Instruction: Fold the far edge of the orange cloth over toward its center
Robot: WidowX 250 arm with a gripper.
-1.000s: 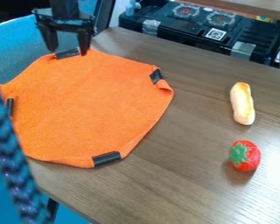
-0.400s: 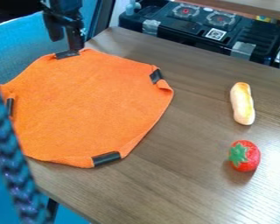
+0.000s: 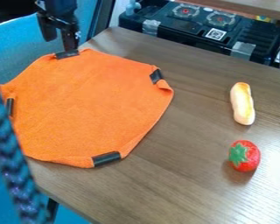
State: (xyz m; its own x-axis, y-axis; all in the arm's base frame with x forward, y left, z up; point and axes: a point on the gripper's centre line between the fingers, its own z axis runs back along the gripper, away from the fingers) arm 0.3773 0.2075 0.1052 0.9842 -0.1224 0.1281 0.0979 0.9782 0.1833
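Fingers [image 3: 69, 41] apart, by the orange cloth's [image 3: 89, 105] far edge.
One tip meets a black strip [image 3: 67, 54]; the cloth spreads cameraward.

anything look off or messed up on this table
The orange cloth looks a bit askew: its right corner is puckered and curled just below a black strip, so it doesn't seem to lie flat there. The toy strawberry and bread show no visible damage, and I see no spill.
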